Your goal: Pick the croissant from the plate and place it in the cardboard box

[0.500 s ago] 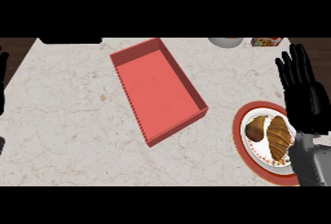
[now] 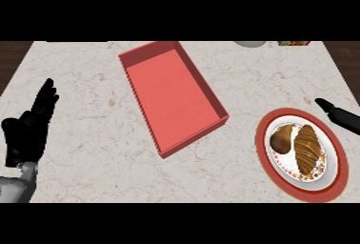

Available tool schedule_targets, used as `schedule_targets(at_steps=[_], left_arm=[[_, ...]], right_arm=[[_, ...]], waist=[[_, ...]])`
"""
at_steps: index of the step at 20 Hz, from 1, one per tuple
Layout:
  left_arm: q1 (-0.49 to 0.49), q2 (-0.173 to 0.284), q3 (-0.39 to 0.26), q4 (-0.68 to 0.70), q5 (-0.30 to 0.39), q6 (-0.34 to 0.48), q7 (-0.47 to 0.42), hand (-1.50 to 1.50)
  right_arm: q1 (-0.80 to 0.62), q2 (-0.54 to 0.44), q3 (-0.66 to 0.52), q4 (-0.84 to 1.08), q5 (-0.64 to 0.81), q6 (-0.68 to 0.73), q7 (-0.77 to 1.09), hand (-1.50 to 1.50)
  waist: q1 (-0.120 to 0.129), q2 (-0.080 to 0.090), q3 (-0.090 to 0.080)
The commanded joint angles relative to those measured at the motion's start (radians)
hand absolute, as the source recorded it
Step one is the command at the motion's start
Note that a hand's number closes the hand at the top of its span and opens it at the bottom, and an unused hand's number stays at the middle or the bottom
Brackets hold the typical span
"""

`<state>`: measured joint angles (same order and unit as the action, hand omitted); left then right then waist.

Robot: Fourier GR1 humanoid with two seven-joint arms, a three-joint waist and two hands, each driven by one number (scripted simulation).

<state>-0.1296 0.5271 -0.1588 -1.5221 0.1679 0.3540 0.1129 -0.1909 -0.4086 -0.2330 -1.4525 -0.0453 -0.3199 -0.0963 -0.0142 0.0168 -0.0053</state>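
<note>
On the marble tabletop (image 2: pixel 91 119), a golden-brown croissant (image 2: pixel 307 148) lies on the red-rimmed round plate (image 2: pixel 337 162), well apart from the shallow red rectangular box (image 2: pixel 172 93); the left robot hand (image 2: pixel 32 126) rests spread at the left edge, while I cannot tell the right robot hand's (image 2: pixel 337 113) state.

My view shows a pale marble counter (image 2: pixel 98 119) carrying a shallow red box (image 2: pixel 172 93) (set at an angle) and a red-rimmed plate (image 2: pixel 336 178).

Counter (image 2: pixel 91 86): pale marble top with faint brown veining, evenly lit, filling most of the view. Floor (image 2: pixel 13 52): dark brown wood, showing past the counter's far left and far right corners. At the far edge, a grey round object (image 2: pixel 249 43) and a small multicoloured item (image 2: pixel 293 43), both cut off.
</note>
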Motion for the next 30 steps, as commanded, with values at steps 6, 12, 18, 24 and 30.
schedule_targets(at_steps=[6, 12, 18, 24, 30], left_arm=[[0.126, -0.072, -0.064, 0.04, -0.057, -0.044, -0.096, 0.0], [0.089, -0.067, -0.057, 0.054, -0.072, -0.022, -0.065, 0.0], [0.109, -0.081, -0.068, 0.051, -0.076, -0.028, -0.086, 0.0], [0.117, -0.04, -0.04, -0.034, -0.047, -0.076, -0.017, 0.0], [0.091, -0.118, -0.031, 0.056, -0.12, -0.064, -0.068, 0.0]], right_arm=[[0.112, 0.05, -0.112, 0.154, 0.039, -0.105, -0.25, -1.5], [0.231, -0.184, 0.03, 0.084, 0.264, -0.003, 0.045, -1.5], [0.237, -0.347, 0.181, 0.029, 0.328, 0.287, 0.35, -1.5], [0.211, -0.369, 0.258, -0.155, 0.279, 0.485, 0.636, -1.5], [0.19, -0.269, 0.297, -0.18, 0.353, 0.51, 0.771, -1.5]], waist=[[0.014, -0.017, 0.005], [0.004, -0.018, 0.001], [0.024, -0.015, -0.002], [0.024, -0.021, 0.003], [0.014, -0.017, 0.005]])
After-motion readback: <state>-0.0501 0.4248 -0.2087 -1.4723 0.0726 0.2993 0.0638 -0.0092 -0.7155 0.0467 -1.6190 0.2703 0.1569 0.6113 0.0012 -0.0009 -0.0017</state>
